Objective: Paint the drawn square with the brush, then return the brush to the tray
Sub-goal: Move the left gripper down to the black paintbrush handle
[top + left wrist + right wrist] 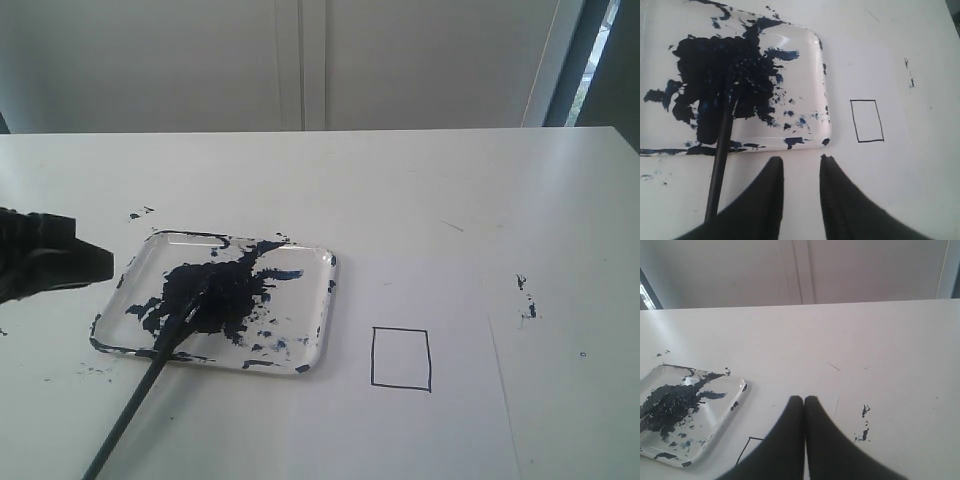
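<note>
- Currently, left gripper (800,159): jaws spread, gap bare, nothing pinched; poised over the white table (920,190).
- Brush (719,165): outside the left jaws' gap, running close along the outer side of one finger; contact with that finger not discernible. Tip buried in the dark blue paint blotch (715,75) ahead of the jaws; handle end hidden under the gripper body.
- Tray (812,80): straight ahead of the left jaws, near edge just beyond the tips, not touching. White plastic, rounded corners, blotch across most of the floor.
- Drawn square (866,121): ahead of the left jaws, on the side opposite the brush, just beside the tray and apart from it. Outline black, interior white, no paint inside.
- Exterior view: left gripper (98,262) near the left end of the tray (310,270); brush (140,400) slanting from the blotch out over the near rim; drawn square (401,358) to the right of the tray.
- Right gripper (804,399): jaws pressed together tip to tip, nothing between them.
- From the right jaws: tray (720,410) ahead and off to one side, well apart; only one corner of the drawn square (747,447) visible, just beside one finger, remainder hidden behind the gripper; paint specks (864,426) near the other finger.
</note>
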`<action>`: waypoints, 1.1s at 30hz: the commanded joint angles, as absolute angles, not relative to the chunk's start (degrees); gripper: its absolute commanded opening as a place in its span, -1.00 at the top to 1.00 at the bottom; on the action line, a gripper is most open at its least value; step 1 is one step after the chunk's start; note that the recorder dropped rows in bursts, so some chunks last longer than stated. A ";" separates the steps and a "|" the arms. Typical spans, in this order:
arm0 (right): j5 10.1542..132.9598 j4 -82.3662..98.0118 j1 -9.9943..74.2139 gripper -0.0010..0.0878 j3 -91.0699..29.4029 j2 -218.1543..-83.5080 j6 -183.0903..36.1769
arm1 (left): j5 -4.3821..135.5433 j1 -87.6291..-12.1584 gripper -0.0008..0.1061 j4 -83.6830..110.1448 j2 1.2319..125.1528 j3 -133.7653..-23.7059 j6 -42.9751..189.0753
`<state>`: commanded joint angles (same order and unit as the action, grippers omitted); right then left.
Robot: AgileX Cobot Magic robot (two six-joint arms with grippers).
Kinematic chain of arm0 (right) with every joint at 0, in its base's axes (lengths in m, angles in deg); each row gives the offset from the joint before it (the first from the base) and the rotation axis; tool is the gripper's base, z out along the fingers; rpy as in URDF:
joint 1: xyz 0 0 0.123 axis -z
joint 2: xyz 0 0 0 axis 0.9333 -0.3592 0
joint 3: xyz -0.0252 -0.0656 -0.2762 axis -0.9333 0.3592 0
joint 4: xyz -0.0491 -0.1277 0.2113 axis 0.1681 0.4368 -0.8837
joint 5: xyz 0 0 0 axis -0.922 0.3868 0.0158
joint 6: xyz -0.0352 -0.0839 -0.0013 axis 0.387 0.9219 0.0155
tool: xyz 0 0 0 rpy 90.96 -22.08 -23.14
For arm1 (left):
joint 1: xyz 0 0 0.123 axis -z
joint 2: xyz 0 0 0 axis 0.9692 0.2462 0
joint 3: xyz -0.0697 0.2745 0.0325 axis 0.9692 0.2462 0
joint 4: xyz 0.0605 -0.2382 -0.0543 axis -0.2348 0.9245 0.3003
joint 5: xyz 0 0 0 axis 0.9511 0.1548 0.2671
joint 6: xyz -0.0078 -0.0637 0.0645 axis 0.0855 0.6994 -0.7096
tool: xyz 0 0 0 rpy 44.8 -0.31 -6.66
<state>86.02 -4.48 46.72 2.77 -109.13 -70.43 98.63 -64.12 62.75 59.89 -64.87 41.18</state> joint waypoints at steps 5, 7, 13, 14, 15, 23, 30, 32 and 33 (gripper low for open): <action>86.02 -4.48 46.72 0.98 2.77 -109.13 -70.43 | 103.76 -64.12 0.49 58.49 59.89 -68.18 30.07; 86.02 -4.48 46.72 0.98 2.77 -109.13 -70.43 | 104.67 -64.12 0.57 55.28 59.89 -68.51 27.97; 86.02 -4.48 46.72 0.98 2.77 -109.13 -70.43 | 106.04 -61.81 0.59 46.90 59.89 -68.51 26.58; 86.02 -4.48 46.72 0.98 2.77 -109.13 -70.43 | 106.31 -60.70 0.59 45.50 59.89 -68.51 25.84; 86.02 -4.48 46.72 0.98 2.77 -109.13 -70.43 | 107.07 -59.45 0.59 43.87 59.89 -68.51 25.48; 85.90 -4.48 46.72 0.98 2.77 -109.13 -70.44 | 105.97 -47.55 0.59 26.06 59.99 -65.43 29.13; 86.02 -4.48 46.72 0.98 2.77 -109.13 -70.44 | 95.35 -47.06 0.59 25.88 59.99 -64.80 67.27; 86.02 -4.48 46.72 0.98 2.77 -109.13 -70.44 | 95.22 -47.06 0.59 26.44 60.11 -64.80 69.75; 86.02 -4.48 46.72 0.98 2.77 -109.13 -70.44 | 95.64 -47.06 0.59 26.44 60.23 -64.80 69.22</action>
